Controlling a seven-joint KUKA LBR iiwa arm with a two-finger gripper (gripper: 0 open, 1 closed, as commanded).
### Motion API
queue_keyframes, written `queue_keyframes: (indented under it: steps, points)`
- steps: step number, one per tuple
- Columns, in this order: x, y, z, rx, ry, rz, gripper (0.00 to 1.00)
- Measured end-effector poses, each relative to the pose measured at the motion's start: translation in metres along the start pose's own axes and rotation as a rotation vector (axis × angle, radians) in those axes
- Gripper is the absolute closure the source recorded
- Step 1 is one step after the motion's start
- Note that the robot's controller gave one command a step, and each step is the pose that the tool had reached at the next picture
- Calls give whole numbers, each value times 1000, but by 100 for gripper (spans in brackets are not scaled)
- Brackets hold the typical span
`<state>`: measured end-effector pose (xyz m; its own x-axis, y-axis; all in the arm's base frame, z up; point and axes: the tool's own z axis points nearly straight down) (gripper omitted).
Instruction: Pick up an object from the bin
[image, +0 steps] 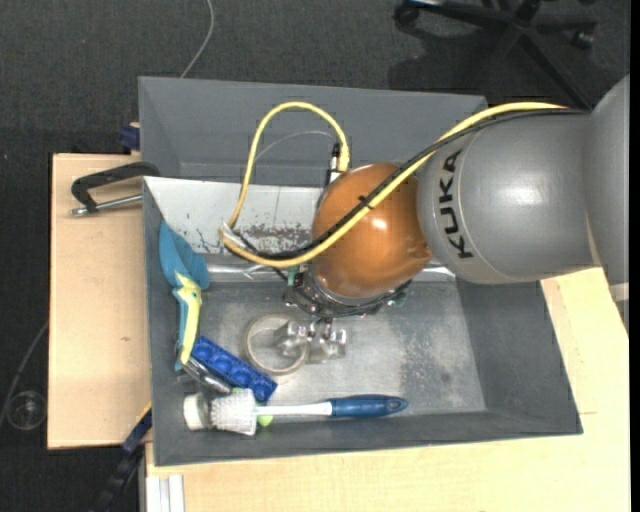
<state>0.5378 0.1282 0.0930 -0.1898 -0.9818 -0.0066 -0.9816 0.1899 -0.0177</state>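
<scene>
Across the grey metal bin (520, 370) from the right reaches a smooth silver-grey arm (530, 190) lettered "KUKA" in black, its glossy orange wrist cover (365, 235) turned downward. Along the front wall lies a blue-handled brush with white bristles (300, 408). A light-blue and yellow plastic tool (185, 285) lies by the left wall, with a studded blue block (235, 365) near it. At mid-floor rests a roll of clear tape, and the gripper (315, 338) hangs at its right rim. I cannot tell whether the gripper is released or clenched.

One camera looks steeply down on the grey bin (440, 365) from above its front rim, close in, with the arm (520, 190) crossing over the bin's right side.
</scene>
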Motion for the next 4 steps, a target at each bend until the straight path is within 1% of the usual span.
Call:
queue_keyframes:
  steps: [1,2,3,4]
  points:
    - [-19,25,8,4,-12,-67,100]
    - [-8,26,9,4,-10,39,100]
    - [-21,15,15,1,-4,-17,100]
    - [-15,13,15,13,-17,-295,100]
